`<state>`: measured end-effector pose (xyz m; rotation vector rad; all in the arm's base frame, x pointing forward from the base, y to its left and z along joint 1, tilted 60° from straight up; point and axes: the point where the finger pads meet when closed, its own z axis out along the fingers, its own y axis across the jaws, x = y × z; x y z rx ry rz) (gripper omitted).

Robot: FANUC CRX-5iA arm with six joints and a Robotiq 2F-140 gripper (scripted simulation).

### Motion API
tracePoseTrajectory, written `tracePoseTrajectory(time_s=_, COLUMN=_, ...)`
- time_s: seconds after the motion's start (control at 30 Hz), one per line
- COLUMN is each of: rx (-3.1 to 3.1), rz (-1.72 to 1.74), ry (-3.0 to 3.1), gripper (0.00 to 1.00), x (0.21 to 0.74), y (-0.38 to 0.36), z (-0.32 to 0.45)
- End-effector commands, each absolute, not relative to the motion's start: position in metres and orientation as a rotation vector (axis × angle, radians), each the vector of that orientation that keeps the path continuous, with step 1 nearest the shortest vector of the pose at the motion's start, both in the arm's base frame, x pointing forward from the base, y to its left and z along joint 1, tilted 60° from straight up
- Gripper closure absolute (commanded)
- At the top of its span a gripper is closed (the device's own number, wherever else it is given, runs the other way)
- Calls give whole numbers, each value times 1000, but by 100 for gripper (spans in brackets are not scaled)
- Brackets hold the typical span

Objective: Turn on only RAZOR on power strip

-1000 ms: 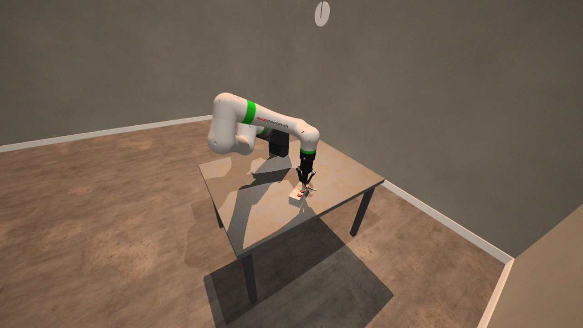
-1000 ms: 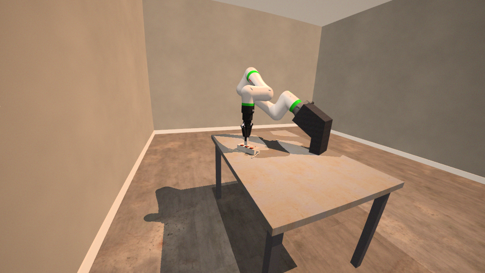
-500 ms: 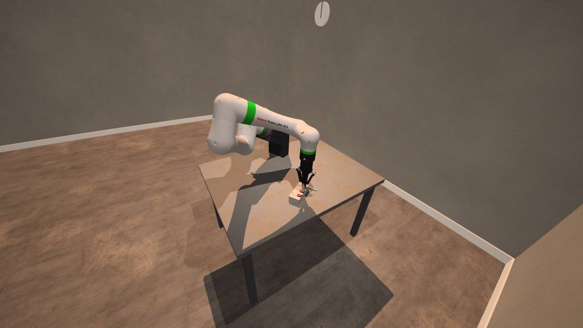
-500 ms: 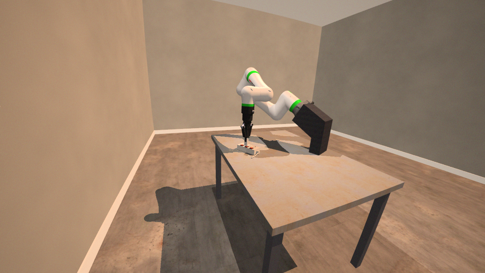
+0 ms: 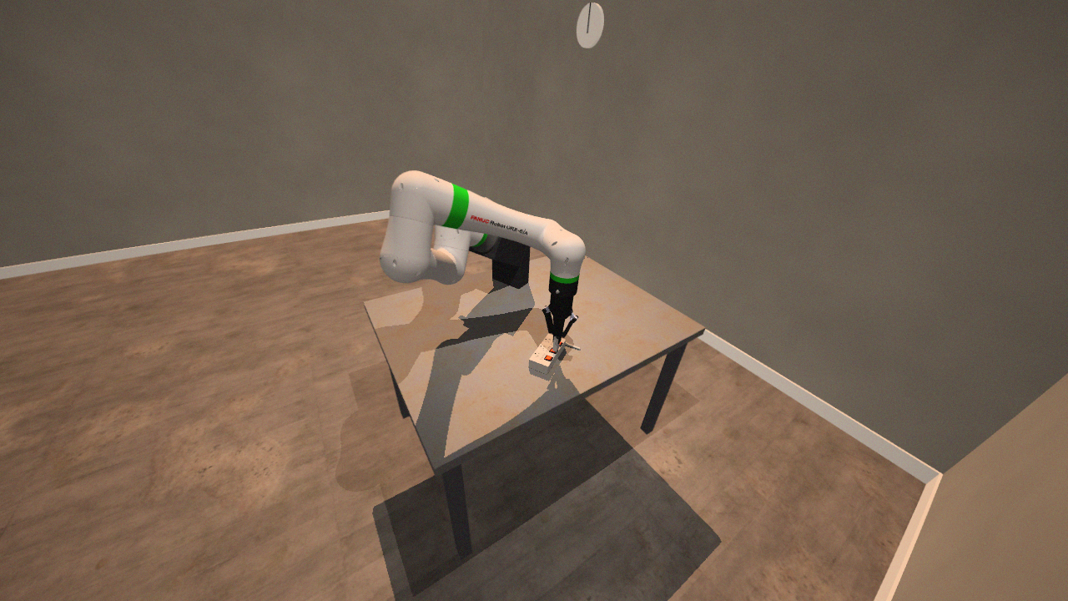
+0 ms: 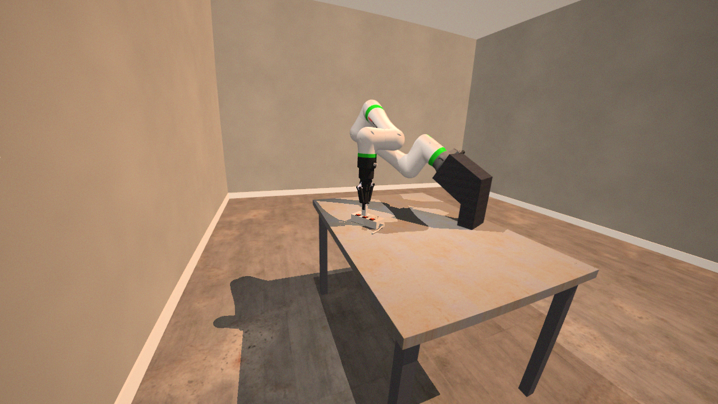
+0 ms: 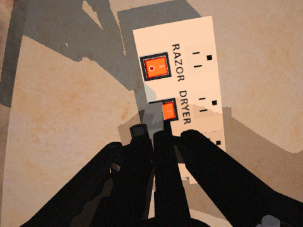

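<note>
Wrist view, gripper (image 7: 153, 135) shut w/ nothing held, tips at DRYER switch (image 7: 168, 110), power strip (image 7: 185, 84) face-up on worktop (image 7: 63, 101), RAZOR switch (image 7: 154, 67) lit orange.

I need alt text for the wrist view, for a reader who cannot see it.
A closed black gripper points down at the DRYER switch of a cream power strip lying face up on a wooden table. Beyond it, the orange RAZOR switch is in full view.

Wooden table (image 6: 451, 271), dark legs; round wall disc (image 5: 589, 24) above.

tool (image 7: 153, 133) shut, pointing down
</note>
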<state>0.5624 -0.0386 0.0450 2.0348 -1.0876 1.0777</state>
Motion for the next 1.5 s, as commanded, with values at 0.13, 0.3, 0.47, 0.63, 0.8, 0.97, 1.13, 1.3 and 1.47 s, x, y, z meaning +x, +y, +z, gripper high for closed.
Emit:
tracePoseTrajectory(time_s=0.13, rx=2035, rz=1078, ry=-1088, gripper=100, x=562, y=-38, z=45)
tracePoseTrajectory(time_s=0.3, rx=2035, rz=1078, ry=-1088, gripper=100, x=562, y=-38, z=45)
tracePoseTrajectory(time_s=0.47, rx=2035, rz=1078, ry=-1088, gripper=100, x=562, y=-38, z=45)
tracePoseTrajectory(time_s=0.63, rx=2035, rz=1078, ry=-1088, gripper=100, x=562, y=-38, z=45)
tracePoseTrajectory(time_s=0.8, rx=2035, rz=1078, ry=-1088, gripper=100, x=562, y=-38, z=45)
tracePoseTrajectory(time_s=0.97, rx=2035, rz=1078, ry=-1088, gripper=100, x=563, y=-39, z=45)
tracePoseTrajectory(time_s=1.13, rx=2035, rz=1078, ry=-1088, gripper=100, x=563, y=-40, z=44)
tracePoseTrajectory(time_s=1.3, rx=2035, rz=1078, ry=-1088, gripper=100, x=564, y=-41, z=43)
tracePoseTrajectory(time_s=1.47, rx=2035, rz=1078, ry=-1088, gripper=100, x=565, y=-43, z=42)
